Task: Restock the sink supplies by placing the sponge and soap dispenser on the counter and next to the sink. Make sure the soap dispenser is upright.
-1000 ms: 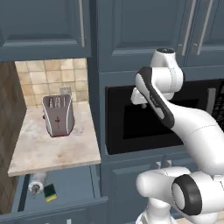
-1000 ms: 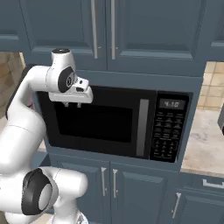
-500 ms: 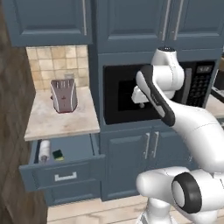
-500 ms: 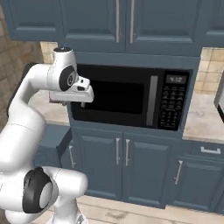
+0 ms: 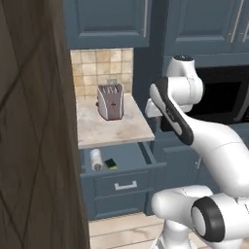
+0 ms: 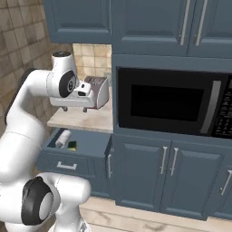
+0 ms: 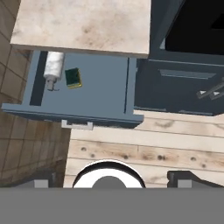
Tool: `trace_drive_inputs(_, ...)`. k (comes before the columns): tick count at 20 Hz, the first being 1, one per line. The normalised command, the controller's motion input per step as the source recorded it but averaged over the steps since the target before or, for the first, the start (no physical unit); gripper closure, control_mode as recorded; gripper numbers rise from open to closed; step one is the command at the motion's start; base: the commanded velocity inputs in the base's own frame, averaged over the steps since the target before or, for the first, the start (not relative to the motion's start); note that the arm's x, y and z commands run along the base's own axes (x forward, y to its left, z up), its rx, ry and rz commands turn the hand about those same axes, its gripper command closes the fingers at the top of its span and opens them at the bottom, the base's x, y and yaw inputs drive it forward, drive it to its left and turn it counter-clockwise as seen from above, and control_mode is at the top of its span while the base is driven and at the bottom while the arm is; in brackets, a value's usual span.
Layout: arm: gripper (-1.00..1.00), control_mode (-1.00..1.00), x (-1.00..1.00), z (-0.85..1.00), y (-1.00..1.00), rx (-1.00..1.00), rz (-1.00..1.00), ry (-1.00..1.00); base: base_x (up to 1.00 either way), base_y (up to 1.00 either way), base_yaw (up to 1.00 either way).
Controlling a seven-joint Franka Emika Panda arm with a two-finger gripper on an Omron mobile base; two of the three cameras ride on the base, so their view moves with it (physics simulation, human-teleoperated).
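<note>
The soap dispenser, a pale bottle with a dark pump, lies on its side in the open blue drawer. The yellow and green sponge rests just beside it. Both also show in the drawer from the base, the soap dispenser and the sponge. Above the drawer runs the beige counter. My gripper hangs open and empty, high above the drawer and in front of the counter's edge. The sink is out of view.
A silver toaster stands on the counter against the tiled wall. A black microwave is built in to the right, over blue cabinet doors. A tall wooden panel stands close on the left. Wooden floor lies below.
The base has driven, so the whole scene has shifted in both base views and the wooden panel has come in at the left. The drawer now shows fully.
</note>
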Motion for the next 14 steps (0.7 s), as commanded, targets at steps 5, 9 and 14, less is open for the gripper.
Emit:
trace_drive_inputs(5, -1.00, 1.00, 0.00, 0.00, 0.00, 0.00, 0.00, 0.00, 0.01, 0.24, 0.00)
trace_drive_inputs(9, -1.00, 1.00, 0.00, 0.00, 0.00, 0.00, 0.00, 0.00, 0.14, 0.36, 0.00)
trace_drive_inputs(14, -1.00, 1.00, 0.00, 0.00, 0.00, 0.00, 0.00, 0.00, 0.08, 0.21, 0.01)
